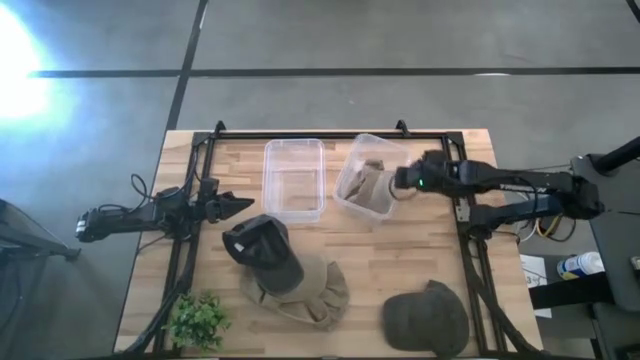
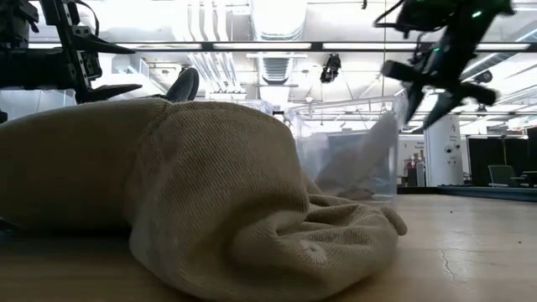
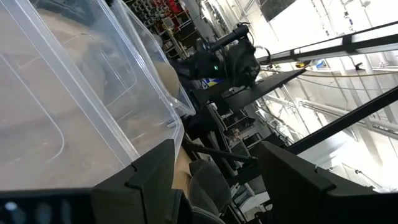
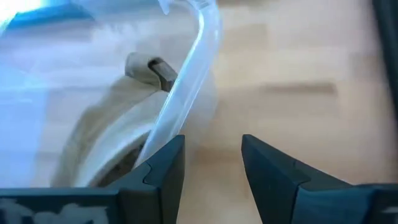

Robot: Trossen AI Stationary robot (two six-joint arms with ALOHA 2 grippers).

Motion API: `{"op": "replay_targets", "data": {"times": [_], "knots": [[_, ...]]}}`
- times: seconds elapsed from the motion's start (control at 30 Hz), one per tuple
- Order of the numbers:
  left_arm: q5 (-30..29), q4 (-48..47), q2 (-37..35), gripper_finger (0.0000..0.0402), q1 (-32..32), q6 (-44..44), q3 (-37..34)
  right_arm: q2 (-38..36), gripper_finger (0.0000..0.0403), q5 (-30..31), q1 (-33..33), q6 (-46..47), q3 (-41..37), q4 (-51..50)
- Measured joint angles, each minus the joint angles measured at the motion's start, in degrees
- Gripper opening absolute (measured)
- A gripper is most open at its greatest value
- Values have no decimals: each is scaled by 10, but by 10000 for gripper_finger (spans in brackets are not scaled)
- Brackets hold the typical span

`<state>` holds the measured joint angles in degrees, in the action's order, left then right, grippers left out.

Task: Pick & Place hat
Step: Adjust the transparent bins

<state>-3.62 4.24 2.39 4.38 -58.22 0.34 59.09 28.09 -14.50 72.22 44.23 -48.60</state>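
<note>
a: from above: right gripper (image 1: 400,180) moving at the rim of the right-hand clear bin (image 1: 352,160), fingers parted, nothing held. tan hat (image 1: 368,186) already lying inside that bin, just off the fingertips toward table centre.

b: and what's left? dark hat (image 1: 264,250) piled on a beige hat (image 1: 318,292) front and centre, olive cap (image 1: 428,320) front right. left gripper (image 1: 228,206) just beside the dark one, fingers apart, empty. closer by far than the right arm. empty bin (image 1: 294,178) just beyond it.

a: table level: beige hat (image 2: 201,210) filling the foreground, bin (image 2: 352,151) behind with the tan hat slumped inside, right gripper (image 2: 436,84) above its edge, spread.

b: left wrist: fingers (image 3: 149,180) wide, bin wall (image 3: 74,106) off to the left, no hat between them.

a: right wrist: fingers (image 4: 165,165) open astride the bin rim (image 4: 186,81), tan hat (image 4: 106,137) through the plastic.

b: probably the left arm's pick next, dark hat lying down and toward the front edge.
</note>
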Motion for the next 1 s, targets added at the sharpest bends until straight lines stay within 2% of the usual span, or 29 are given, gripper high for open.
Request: {"op": "replay_targets", "data": {"times": [0.2,0.3,0.43,0.53,0.63,0.77,0.8,0.93,1.0], "knots": [[0,0,0,225,0,0,0,53,140,-79,-89,-145,4,129],[-1,0,0,225,0,0,0,87,135,-115,-106,-194,8,184],[-1,-1,0,225,0,0,0,134,129,-119,-111,-233,31,194],[-1,-15,0,225,0,-8,0,156,125,-109,-112,-257,55,165],[6,-30,4,225,0,-53,0,159,121,-71,-111,-260,86,105],[69,-32,32,225,-2,-77,0,133,118,-40,-110,-261,121,6],[74,-31,40,225,-1,-85,0,123,118,-44,-110,-263,129,-13],[84,-31,86,225,-1,-98,0,91,117,-134,-104,-260,139,-70],[87,-31,113,225,-1,-96,0,78,114,-145,-85,-243,136,-84]]}}
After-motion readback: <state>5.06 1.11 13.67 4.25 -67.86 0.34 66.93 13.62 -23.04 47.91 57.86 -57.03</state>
